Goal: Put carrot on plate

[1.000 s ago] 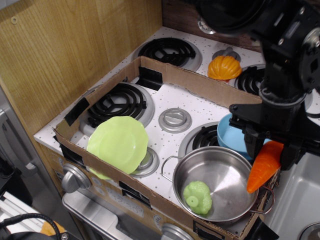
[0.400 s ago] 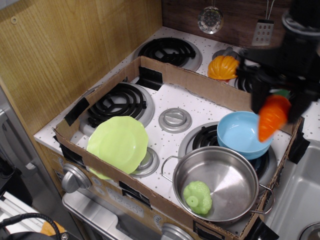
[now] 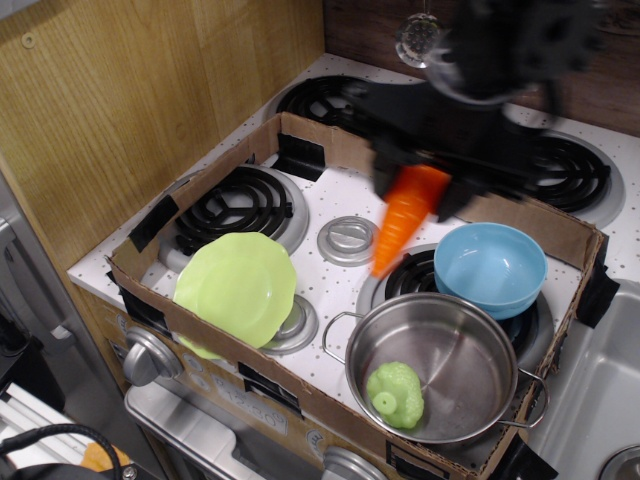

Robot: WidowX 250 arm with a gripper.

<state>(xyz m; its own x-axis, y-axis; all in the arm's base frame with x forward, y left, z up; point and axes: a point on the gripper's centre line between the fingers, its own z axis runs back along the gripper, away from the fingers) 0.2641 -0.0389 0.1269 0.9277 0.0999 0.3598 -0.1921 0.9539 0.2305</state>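
where the cardboard tray (image 3: pixel 330 148) sits on the toy stove (image 3: pixel 420 100), the items stand as follows, each placed against the steel pot (image 3: pixel 440 365).

- carrot (image 3: pixel 405 215): orange, tapered, tip pointing down and to the left; held in the air above the stove, up and slightly left of the pot, clear of every surface.
- end effector (image 3: pixel 425 180): dark and motion-blurred, closed around the carrot's thick upper end; the fingers themselves are too smeared to make out.
- plate (image 3: pixel 238 287): light green, scalloped rim; far left of the pot, resting tilted at the tray's front left corner with one edge on a silver knob (image 3: pixel 295 325).
- blue bowl (image 3: pixel 490 268): just behind the pot to the right, on a black burner (image 3: pixel 410 275).
- green toy (image 3: pixel 395 393): lumpy, light green, lying inside the pot near its front wall.
- silver burner cap (image 3: pixel 349 240): behind the pot to the left, just beside the carrot's tip as seen from here.
- large coil burner (image 3: pixel 235 205): well left of the pot, behind the plate.
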